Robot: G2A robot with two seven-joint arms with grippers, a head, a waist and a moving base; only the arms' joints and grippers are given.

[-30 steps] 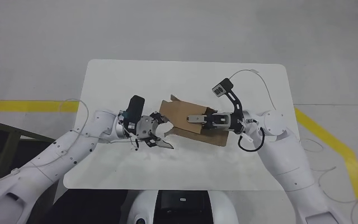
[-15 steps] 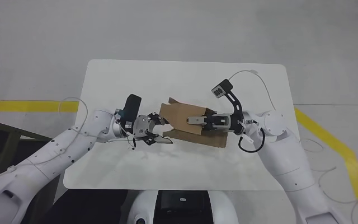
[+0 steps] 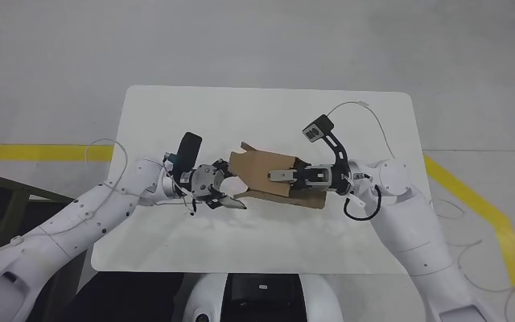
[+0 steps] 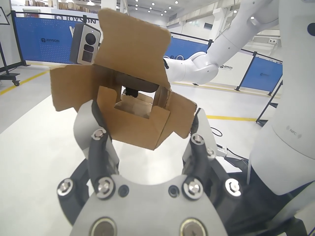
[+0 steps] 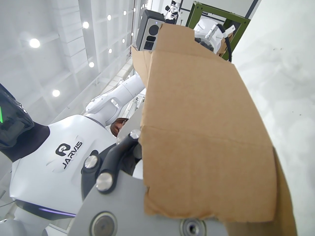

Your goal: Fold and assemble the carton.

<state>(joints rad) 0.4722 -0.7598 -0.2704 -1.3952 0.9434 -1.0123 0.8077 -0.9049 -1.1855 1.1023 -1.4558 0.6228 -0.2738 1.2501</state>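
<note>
Carton (image 3: 256, 165) hangs over mid-table (image 3: 161, 121) between both grippers, open end facing the left gripper (image 3: 237, 191). It hangs well above the table.

Left gripper is spread wide with nothing in its grasp. In the left wrist view the carton's (image 4: 133, 50) lower flap sits in the gap between the fingers (image 4: 85, 121). A side flap's corner is at or just beside the other fingertip, contact unclear.

Right gripper (image 3: 280, 173) is clamped on the carton's upper wall from the opposite end. One finger lies along the outside; a dark one shows inside through the open mouth.

In the way: one flap stands upright and the others splay out, all loose, across the mouth ahead of the left gripper.

Around: thin white cable (image 3: 378, 121) over the table's far right corner, yellow floor stripe (image 3: 48, 151) beside the table.

Count: one carton, two grippers, one table.
</note>
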